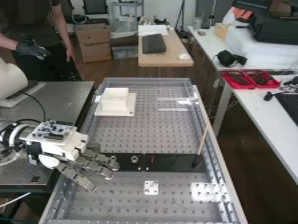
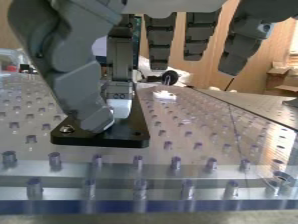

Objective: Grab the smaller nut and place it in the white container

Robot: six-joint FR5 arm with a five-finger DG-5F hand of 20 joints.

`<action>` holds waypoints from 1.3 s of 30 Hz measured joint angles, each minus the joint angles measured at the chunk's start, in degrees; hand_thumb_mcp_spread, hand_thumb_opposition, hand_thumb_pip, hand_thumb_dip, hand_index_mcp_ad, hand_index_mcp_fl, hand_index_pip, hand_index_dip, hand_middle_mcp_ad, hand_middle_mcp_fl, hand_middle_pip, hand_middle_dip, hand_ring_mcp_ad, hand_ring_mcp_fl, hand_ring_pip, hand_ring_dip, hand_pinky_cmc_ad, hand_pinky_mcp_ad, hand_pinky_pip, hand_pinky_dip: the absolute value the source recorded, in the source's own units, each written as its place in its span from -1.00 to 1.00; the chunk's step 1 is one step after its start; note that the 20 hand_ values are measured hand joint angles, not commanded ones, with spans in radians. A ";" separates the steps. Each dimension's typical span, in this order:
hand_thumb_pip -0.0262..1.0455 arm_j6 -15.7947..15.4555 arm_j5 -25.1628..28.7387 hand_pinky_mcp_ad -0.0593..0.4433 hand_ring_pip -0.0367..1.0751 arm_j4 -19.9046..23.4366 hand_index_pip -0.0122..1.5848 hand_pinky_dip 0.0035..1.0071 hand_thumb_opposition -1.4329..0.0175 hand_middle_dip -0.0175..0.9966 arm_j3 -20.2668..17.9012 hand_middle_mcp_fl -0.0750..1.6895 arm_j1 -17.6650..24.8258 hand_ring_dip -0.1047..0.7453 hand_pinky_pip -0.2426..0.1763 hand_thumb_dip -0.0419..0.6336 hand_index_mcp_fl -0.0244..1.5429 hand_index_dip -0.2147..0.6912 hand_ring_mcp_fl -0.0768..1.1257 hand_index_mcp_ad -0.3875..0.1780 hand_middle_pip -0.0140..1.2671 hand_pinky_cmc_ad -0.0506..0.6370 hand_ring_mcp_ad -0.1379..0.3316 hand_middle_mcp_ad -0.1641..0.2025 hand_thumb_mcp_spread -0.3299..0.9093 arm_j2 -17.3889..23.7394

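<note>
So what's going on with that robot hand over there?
The robot's hand is down at one end of a black bar, where a bearing stands. Its job is to move a small nut into the white container farther up the bench. Whether it has the nut yet, I can't tell.

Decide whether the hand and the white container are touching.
Apart: the high view shows perforated bench surface between the hand and the white container.

The perforated bench top (image 1: 120,195) carries a white container (image 1: 116,103) toward its far end, a flat black bar (image 1: 171,163) and, nearer, a small white plate (image 1: 151,191).
</note>
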 joint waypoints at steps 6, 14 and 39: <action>0.47 -0.15 -0.12 0.40 -0.79 -0.10 0.95 -0.65 -0.12 -0.53 0.14 -0.85 -0.04 -0.57 -0.04 -0.19 -0.90 -0.11 -0.88 -0.12 -0.77 0.21 0.21 0.27 0.21 -0.08; 0.46 -0.18 -0.35 0.40 -0.79 0.22 0.95 -0.65 -0.13 -0.53 0.24 -0.85 -0.04 -0.57 -0.04 -0.19 -0.86 -0.11 -0.88 -0.10 -0.77 0.21 0.21 0.27 0.22 -0.24; 0.44 -0.21 -0.69 0.40 -0.80 -0.03 0.94 -0.65 -0.13 -0.53 0.68 -0.85 0.08 -0.55 0.03 -0.15 -0.76 -0.15 -0.88 -0.06 -0.76 0.21 0.14 0.25 0.22 -0.51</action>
